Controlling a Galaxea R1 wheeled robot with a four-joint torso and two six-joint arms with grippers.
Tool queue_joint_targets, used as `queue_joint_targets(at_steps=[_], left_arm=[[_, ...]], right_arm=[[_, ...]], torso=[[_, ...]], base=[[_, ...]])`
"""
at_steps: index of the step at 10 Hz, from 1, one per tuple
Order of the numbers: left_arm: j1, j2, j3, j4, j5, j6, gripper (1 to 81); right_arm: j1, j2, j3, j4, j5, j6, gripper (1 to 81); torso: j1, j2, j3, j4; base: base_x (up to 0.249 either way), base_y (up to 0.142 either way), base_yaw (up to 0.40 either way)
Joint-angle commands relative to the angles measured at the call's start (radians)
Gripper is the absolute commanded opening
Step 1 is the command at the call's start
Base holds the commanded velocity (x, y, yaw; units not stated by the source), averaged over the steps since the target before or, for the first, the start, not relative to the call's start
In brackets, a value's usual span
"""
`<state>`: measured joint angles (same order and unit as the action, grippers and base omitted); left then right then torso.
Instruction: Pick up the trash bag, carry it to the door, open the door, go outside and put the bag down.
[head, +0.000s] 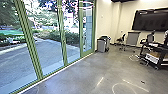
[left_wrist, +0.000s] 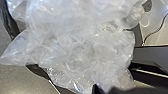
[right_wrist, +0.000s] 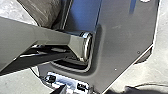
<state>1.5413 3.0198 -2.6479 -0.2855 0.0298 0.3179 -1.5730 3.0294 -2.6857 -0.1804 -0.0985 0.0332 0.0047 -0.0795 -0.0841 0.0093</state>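
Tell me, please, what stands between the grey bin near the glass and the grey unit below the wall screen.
A dark chair stands between the grey bin and the grey unit, as the head view shows.

Dark plate (right_wrist: 122, 42) — grey, angular bar (right_wrist: 22, 32)

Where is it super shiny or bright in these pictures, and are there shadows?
Head view: bright daylight behind the tall windows, and pale shiny streaks on the floor; left wrist view: white glints on the crinkly plastic bag; right wrist view: a dark patch on the floor, maybe a shadow.
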Motion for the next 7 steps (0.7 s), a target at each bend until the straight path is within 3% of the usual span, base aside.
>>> queue_joint_targets(at_steps=[1,7], left_arm=[[-0.045,0.004,0.006,0.009,0.067,0.009,1.0],[-0.045,0.004,0.006,0.011,0.068,0.009,1.0]], right_arm=[[0.044,-0.001,0.001,-0.002,-0.059,0.001,81.1],[0.043,0.002,0.001,-0.004,-0.059,0.001,81.1]], torso=[[0.0,0.0,0.0,0.0],[0.0,0.0,0.0,0.0]], base=[[0.143,-0.076,0.0],[0.143,-0.076,0.0]])
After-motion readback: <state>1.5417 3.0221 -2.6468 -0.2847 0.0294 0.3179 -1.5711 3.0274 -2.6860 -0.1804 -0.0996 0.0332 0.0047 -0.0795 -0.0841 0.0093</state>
